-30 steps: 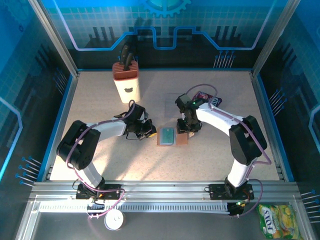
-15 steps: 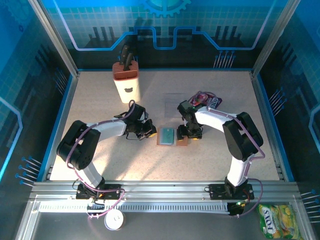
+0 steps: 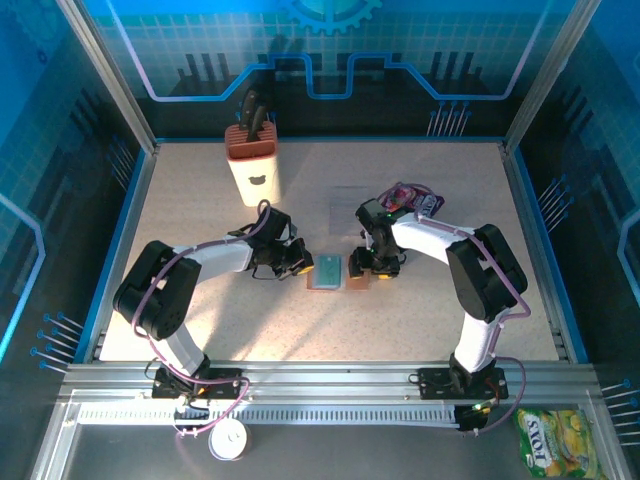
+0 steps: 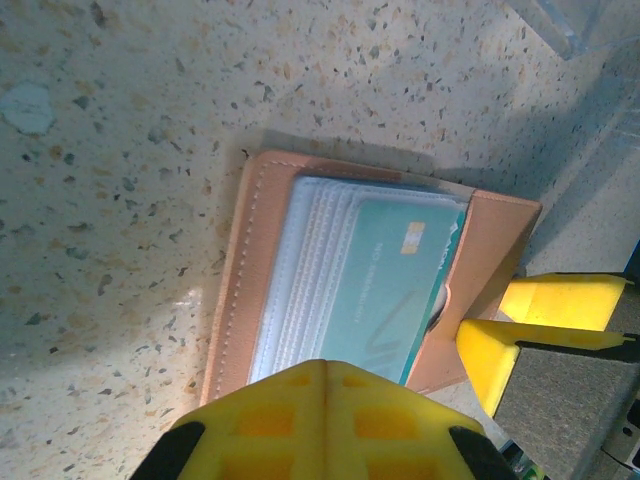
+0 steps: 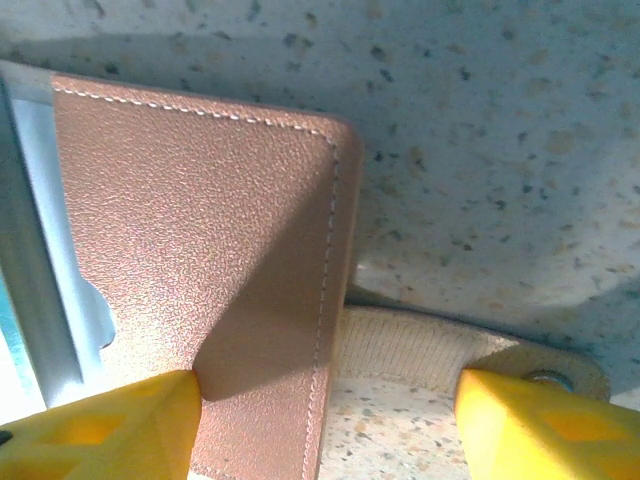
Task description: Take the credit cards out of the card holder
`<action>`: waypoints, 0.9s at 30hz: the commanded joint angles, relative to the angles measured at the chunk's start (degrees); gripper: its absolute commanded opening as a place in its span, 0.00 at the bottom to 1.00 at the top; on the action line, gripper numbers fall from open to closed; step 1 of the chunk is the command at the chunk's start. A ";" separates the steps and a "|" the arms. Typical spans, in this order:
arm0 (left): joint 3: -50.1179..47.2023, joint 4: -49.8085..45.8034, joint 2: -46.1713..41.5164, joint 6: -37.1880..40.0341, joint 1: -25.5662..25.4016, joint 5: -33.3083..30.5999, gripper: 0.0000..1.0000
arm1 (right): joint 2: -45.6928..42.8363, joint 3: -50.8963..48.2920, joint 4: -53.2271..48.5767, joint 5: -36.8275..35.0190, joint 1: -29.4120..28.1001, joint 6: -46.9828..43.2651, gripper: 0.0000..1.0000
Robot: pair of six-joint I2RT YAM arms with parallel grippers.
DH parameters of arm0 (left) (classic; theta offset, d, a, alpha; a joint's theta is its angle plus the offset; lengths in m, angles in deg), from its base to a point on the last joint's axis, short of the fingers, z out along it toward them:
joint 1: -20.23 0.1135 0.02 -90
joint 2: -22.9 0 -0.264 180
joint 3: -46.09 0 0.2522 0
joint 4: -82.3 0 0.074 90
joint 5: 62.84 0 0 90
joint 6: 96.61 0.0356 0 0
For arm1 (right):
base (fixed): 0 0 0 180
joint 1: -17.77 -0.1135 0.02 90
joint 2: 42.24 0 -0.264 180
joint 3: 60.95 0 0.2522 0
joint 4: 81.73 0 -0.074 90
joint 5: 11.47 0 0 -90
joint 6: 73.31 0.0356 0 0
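The card holder (image 3: 322, 284) lies open mid-table, tan-brown with a clear sleeve stack inside. A teal credit card (image 3: 329, 268) lies on top in the sleeves, also plain in the left wrist view (image 4: 390, 290). My left gripper (image 3: 298, 262) is shut, its joined tips (image 4: 325, 395) over the holder's left edge. My right gripper (image 3: 364, 268) is open over the right flap (image 5: 200, 250). One finger (image 5: 110, 430) rests on the flap, the other (image 5: 540, 425) stands beyond the snap strap (image 5: 440, 350). Nothing is clamped between them.
A cream knife block (image 3: 253, 165) stands at the back left. A purple snack packet (image 3: 410, 198) lies behind the right arm, beside a clear plastic piece (image 3: 348, 205). A yellow-green packet (image 3: 553, 440) and a white roll (image 3: 230, 440) lie off the table in front.
My right gripper's jaws have spread wider and settled over the right flap. The card holder has shifted slightly to the left. The left arm has stayed put.
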 commanded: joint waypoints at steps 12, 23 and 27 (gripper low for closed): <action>2.45 -0.16 -0.14 0.69 -0.50 2.94 0.00 | -0.77 1.58 -2.49 -3.32 -0.96 -0.19 0.68; 5.93 -2.83 1.84 3.36 -1.26 3.28 0.02 | -7.15 1.16 1.75 1.88 -1.54 1.15 0.65; 6.28 -3.94 2.25 4.78 -1.72 2.84 0.02 | -8.94 -1.39 8.68 8.65 -1.53 3.57 0.63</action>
